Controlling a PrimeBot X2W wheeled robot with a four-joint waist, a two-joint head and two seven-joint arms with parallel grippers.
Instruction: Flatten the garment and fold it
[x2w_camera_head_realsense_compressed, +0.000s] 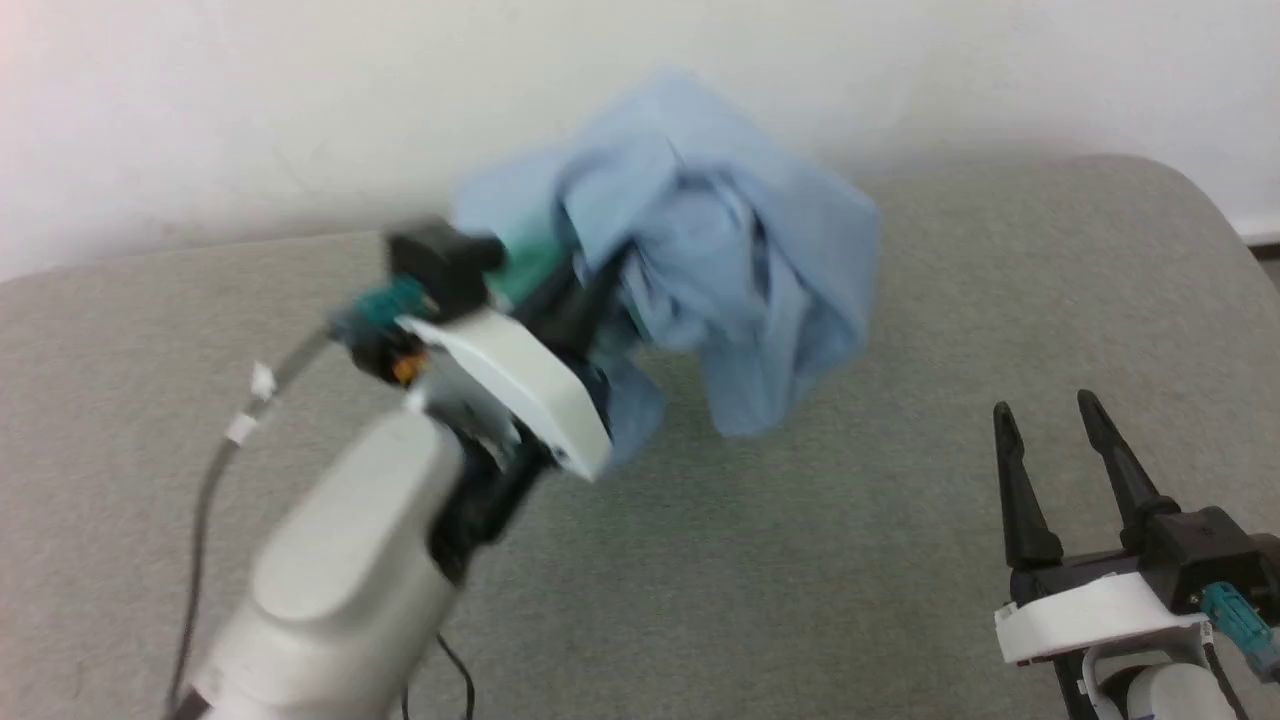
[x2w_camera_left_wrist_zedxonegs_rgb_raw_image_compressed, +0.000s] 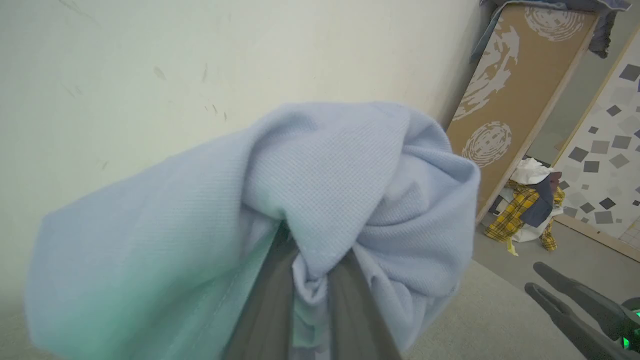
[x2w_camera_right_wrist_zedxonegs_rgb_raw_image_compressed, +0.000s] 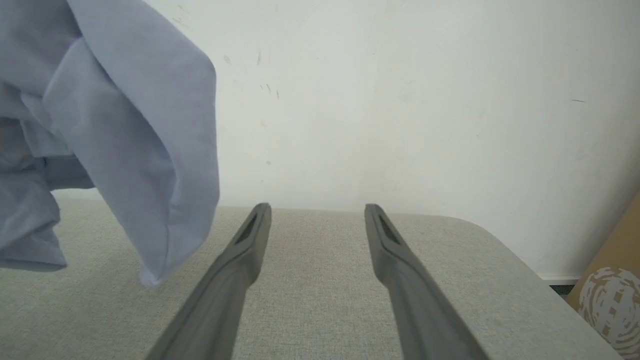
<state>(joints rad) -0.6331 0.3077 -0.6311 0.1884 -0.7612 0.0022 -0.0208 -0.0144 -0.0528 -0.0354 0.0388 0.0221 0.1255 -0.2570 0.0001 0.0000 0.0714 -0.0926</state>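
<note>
The task is hardly begun. The left gripper (x2w_camera_left_wrist_zedxonegs_rgb_raw_image_compressed: 312, 282), jaws pinched on a bunch of cloth, holds the crumpled garment (x2w_camera_head_realsense_compressed: 740, 250) above the desk (x2w_camera_head_realsense_compressed: 800, 560). The right gripper (x2w_camera_head_realsense_compressed: 1045, 412) has its jaws wide and empty. Flattening and folding are both left.

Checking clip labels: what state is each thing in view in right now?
left gripper: jaws shut on the shirt.
shirt: crumpled, raised, hanging from the left gripper.
right gripper: jaws open, empty, over the table.
</note>
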